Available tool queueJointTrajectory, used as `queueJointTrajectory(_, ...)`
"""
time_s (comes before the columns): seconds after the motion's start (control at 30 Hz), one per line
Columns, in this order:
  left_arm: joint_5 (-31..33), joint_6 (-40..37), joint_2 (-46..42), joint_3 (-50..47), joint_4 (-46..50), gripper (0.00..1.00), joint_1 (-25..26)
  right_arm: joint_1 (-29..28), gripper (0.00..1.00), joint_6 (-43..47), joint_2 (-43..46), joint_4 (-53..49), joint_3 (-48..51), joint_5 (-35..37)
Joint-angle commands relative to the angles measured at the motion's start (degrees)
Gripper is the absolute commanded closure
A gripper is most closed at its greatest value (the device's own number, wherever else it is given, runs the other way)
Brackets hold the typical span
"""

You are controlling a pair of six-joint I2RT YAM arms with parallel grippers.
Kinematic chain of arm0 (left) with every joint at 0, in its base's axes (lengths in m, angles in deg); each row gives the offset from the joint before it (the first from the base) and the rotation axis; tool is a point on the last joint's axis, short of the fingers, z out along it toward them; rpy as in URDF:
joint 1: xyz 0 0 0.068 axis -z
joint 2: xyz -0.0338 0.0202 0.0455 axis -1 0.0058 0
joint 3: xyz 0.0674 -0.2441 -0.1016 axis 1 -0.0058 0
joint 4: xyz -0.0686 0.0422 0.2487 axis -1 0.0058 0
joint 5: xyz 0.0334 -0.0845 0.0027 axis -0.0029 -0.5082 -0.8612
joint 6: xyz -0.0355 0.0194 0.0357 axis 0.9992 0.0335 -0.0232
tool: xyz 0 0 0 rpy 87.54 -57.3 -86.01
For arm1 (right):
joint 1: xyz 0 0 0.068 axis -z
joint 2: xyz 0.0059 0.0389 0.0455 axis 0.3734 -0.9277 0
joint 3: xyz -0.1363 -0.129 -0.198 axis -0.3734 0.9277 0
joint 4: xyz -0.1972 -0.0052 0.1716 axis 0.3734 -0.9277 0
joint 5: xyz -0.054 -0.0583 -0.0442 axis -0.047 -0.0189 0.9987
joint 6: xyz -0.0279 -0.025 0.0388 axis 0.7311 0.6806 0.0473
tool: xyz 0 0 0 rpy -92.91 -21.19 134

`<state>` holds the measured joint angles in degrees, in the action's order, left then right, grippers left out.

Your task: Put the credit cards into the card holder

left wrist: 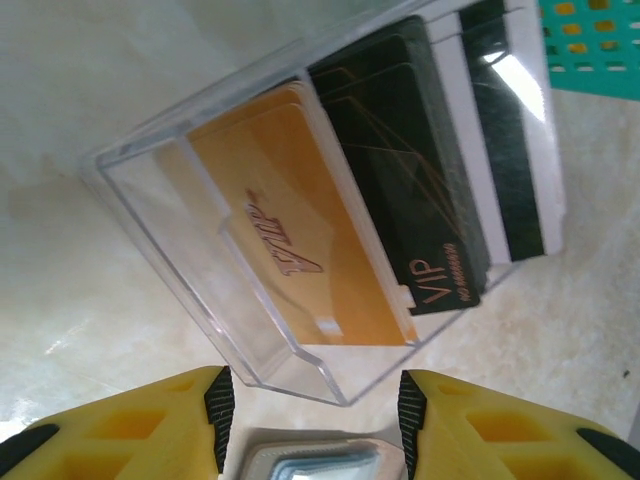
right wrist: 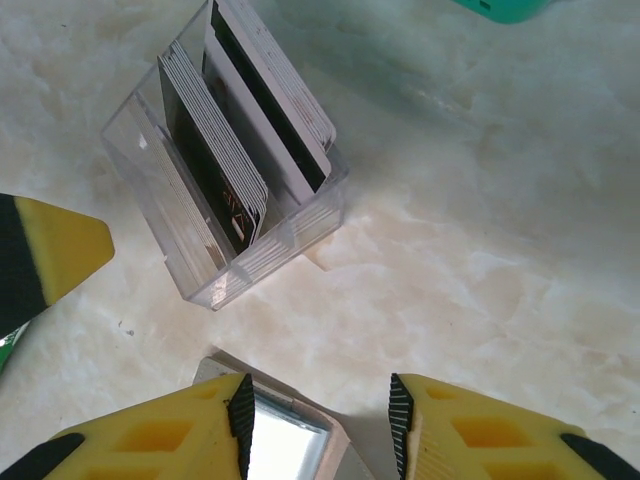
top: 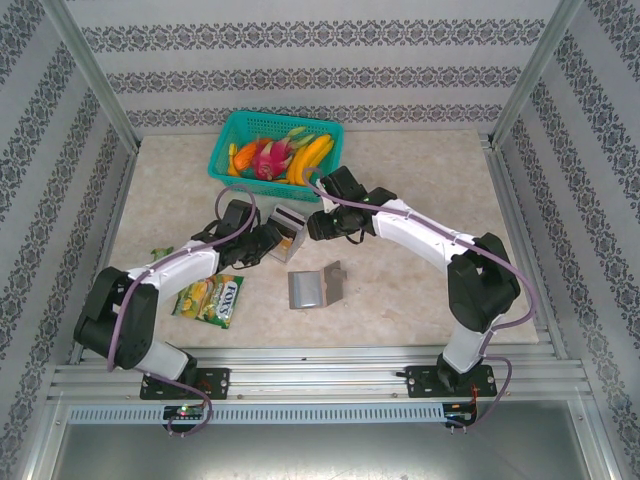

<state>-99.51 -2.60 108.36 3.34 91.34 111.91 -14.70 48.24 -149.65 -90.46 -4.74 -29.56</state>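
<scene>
On your left the snack packet point(top: 210, 300) lies on the desk point(top: 420, 170), then your left pincer point(left wrist: 310, 390) stands parted and empty just beside the clear box point(left wrist: 140, 170) holding the credit cards point(left wrist: 290, 240), your right pincer point(right wrist: 320, 400) stands parted and empty at its right, and the card holder point(top: 315, 287) lies nearer, apart from both.

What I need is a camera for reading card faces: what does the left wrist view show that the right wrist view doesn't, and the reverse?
Left wrist adds: card faces, a tan-orange card and a dark card, both lettered VIP. Right wrist adds: the cards edge-on, and a further yellow finger at the left edge. Shared: the clear box, the teal basket, and each view's own open end effector: left end effector, right end effector.
</scene>
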Motion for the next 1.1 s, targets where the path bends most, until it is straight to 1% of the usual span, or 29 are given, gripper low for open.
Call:
queueJointTrajectory(0.0,2.41,1.34,2.91,2.59,2.76,0.49,-1.05,-0.2,0.57,-0.1,-0.31,-0.99,-1.85,1.06)
queueJointTrajectory(0.13,1.6,1.28,6.49,5.15,2.74,0.51,-1.41,-0.04,0.56,-0.62,-0.19,-0.9,-1.62,1.05)
queueJointTrajectory(0.27,1.74,0.93,8.99,7.31,4.76,0.55,-1.38,0.12,0.56,-0.88,-0.11,-1.31,-1.44,1.22)
queueJointTrajectory(0.3,1.62,0.92,9.42,7.52,5.02,0.57,-1.37,0.1,0.56,-0.91,-0.02,-1.49,-1.32,1.4)
queueJointTrajectory(0.37,1.52,0.81,9.95,7.4,5.26,0.61,-1.41,0.15,0.55,-0.83,0.23,-1.43,-1.11,1.86)
queueJointTrajectory(0.57,1.05,0.29,10.84,5.91,5.21,0.63,-1.41,0.62,0.55,-1.15,0.67,-1.35,-0.54,2.34)
queueJointTrajectory(0.77,-0.3,-3.23,12.69,7.09,7.51,0.72,-1.24,0.86,0.55,-0.93,0.66,0.13,0.3,2.9)
queueJointTrajectory(0.83,-0.7,-5.78,12.79,7.52,8.34,0.76,-1.02,0.92,0.55,-0.25,1.11,1.91,1.46,2.49)
queueJointTrajectory(0.93,-1.24,-8.44,13.03,7.86,9.84,0.77,-0.62,1.13,0.54,0.46,1.13,1.87,1.73,2.58)
queueJointTrajectory(1.0,-1.85,-9.58,13.45,8.29,10.61,0.77,-0.36,1.36,0.52,1.02,0.7,1.02,1.38,2.58)
queueJointTrajectory(1.07,-2.4,-9.62,13.73,8.43,10.6,0.77,-0.09,1.23,0.41,2.15,-0.31,-0.1,0.52,2.43)
